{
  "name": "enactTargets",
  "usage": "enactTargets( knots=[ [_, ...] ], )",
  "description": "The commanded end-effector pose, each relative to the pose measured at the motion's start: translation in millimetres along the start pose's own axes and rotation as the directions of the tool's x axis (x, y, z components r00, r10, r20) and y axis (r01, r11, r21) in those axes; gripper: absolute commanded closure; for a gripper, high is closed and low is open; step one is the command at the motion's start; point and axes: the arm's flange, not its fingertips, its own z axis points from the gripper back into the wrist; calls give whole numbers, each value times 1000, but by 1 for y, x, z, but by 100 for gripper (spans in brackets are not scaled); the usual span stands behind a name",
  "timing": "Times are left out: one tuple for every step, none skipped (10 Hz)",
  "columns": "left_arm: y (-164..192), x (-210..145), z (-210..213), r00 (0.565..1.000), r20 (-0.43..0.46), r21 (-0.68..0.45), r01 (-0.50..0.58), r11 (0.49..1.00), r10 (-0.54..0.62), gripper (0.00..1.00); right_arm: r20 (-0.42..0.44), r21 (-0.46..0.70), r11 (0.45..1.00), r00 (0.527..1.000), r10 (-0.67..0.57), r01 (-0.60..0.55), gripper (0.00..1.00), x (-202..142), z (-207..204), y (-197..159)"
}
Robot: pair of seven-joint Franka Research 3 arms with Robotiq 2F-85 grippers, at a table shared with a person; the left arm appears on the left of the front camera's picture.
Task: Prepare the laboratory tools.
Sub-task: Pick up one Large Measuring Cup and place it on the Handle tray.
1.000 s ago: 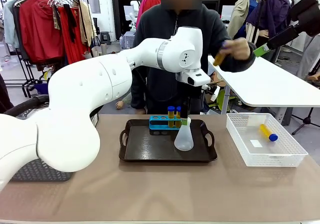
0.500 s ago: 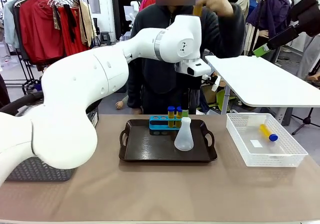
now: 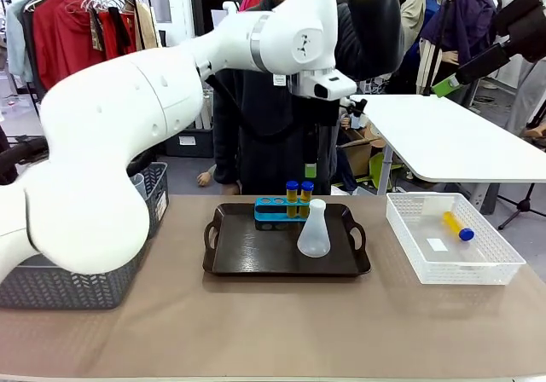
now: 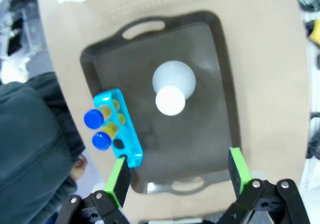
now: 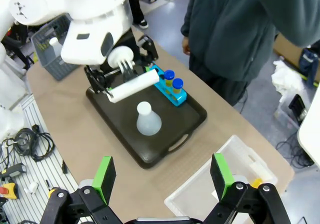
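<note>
Left gripper, right gripper: jaws wide, empty. Left hangs over tray; careless descent could topple flask, clip tubes.

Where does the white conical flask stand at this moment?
In the front view, the conical flask stands upright on the dark tray, slightly right of its middle, just in front of the blue rack that holds two blue-capped tubes.

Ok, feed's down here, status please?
Left gripper open, empty, above tray. Right gripper open, empty. Flask upright on tray, two tubes in rack. Nothing blocking.
</note>
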Motion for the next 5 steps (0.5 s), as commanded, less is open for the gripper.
enactTargets(
  knots=[
    [-82,-62,-16,996,28,-26,-89,996,90,0,25,19,1000,1000,1,-2,0,1,0,0],
    [-91,-75,-6,992,40,-27,-123,992,124,0,25,19,1000,1000,1,-2,0,1,0,0],
    [-108,-86,12,985,41,-35,-165,986,167,0,25,19,1000,1000,1,-2,0,1,0,0],
    [-119,-97,25,976,26,-4,-217,976,217,0,25,19,1000,1000,1,-2,0,1,0,0],
    [-133,-113,40,965,32,32,-262,965,261,0,25,19,1000,1000,1,-2,0,1,0,0]
  ],
)
